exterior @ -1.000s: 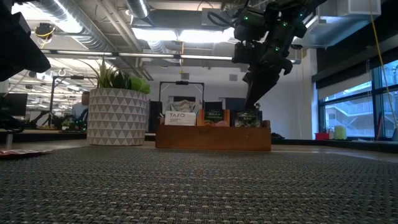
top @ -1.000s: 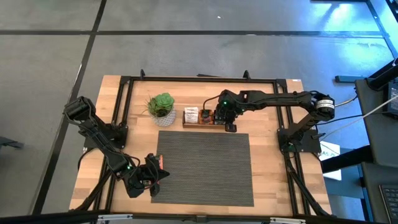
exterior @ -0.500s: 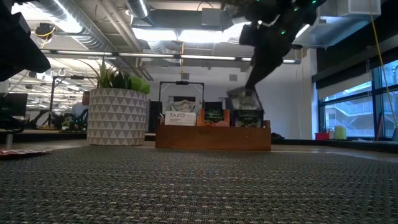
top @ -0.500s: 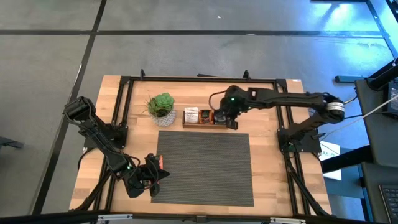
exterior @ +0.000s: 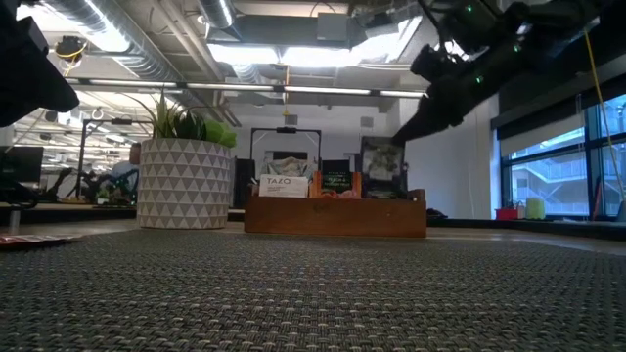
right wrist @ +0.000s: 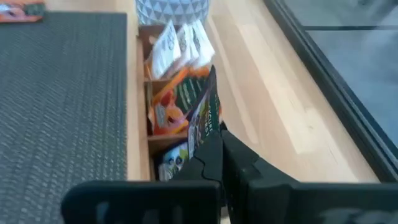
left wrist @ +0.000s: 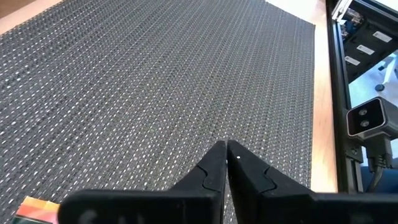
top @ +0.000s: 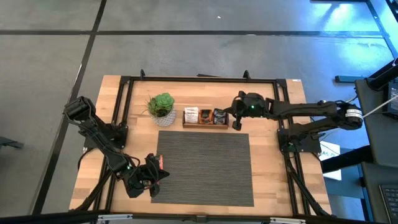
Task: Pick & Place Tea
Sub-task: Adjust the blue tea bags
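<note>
Two arms are in front of you, and only the right one is busy. Your right gripper (top: 236, 124) sits just off the tray's (top: 205, 125) end farthest from the potted plant (top: 161, 106), raised above the tray. Its fingers (right wrist: 233, 158) are pinched together on a dark sachet (right wrist: 205, 118), holding it by one edge; from the table-level camera that sachet (exterior: 382, 158) hangs clear above the tray's rim (exterior: 333, 215), over the compartment farthest from the plant.

Look at the tray itself and you see its three compartments filled with tea: white sachets (right wrist: 177, 43) nearest the plant, orange-red sachets (right wrist: 163, 109) in the middle, and dark ones (top: 219, 116) at the end nearest your right gripper. One more orange-red sachet (right wrist: 22, 10) lies flat at the mat's (top: 204, 168) edge on the plant's side of the tray.

Your left gripper (left wrist: 226, 152) waits well away from the tray, at the mat's far corner on the plant's side, with its fingers pressed together on nothing. A small orange sachet (top: 160, 161) lies just beside it at the mat's edge.
</note>
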